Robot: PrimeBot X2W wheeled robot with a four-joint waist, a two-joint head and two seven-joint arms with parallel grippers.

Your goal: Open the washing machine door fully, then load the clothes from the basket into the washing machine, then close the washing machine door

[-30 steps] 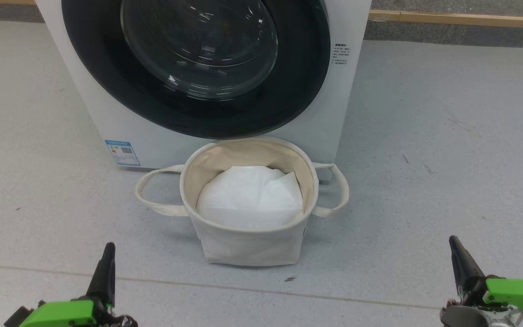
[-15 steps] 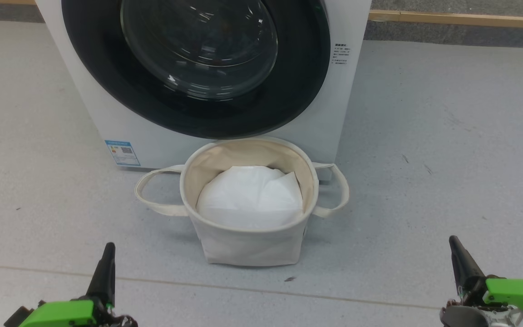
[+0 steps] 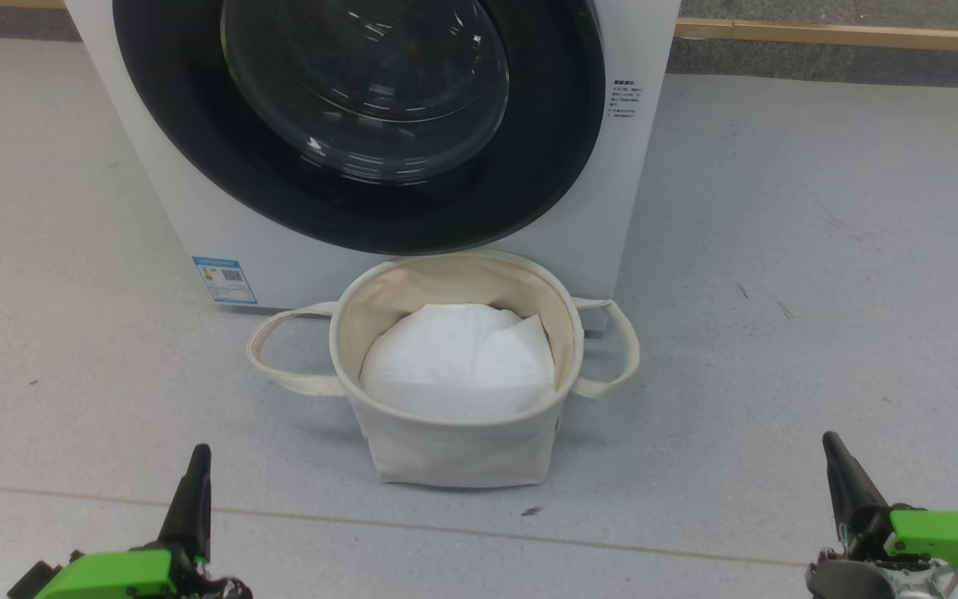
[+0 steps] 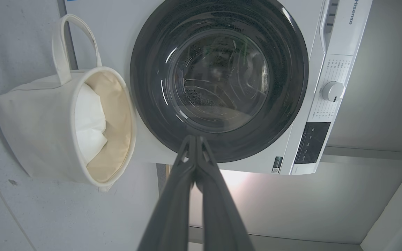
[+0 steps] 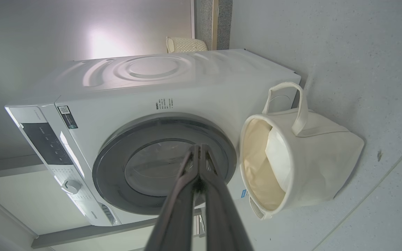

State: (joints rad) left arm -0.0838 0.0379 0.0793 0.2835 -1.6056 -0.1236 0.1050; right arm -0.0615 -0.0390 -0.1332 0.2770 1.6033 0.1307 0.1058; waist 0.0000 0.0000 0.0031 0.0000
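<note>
Left gripper (image 3: pixel 199 456) and right gripper (image 3: pixel 830 443) pinched shut, holding nothing.
Both sit nearer than the basket (image 3: pixel 454 453), well apart from it, fingers pointing towards it. The basket stands upright, mouth up, handles out sideways, white sheet (image 3: pixel 454 362) inside. Just behind it, the washing machine door (image 3: pixel 545 166) lies closed against the washing machine (image 3: pixel 171 200).

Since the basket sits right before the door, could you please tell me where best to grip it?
Probably the basket by its left handle, from above on the robot's left: the loop stands clear of the soft wall, open to the left gripper.
</note>
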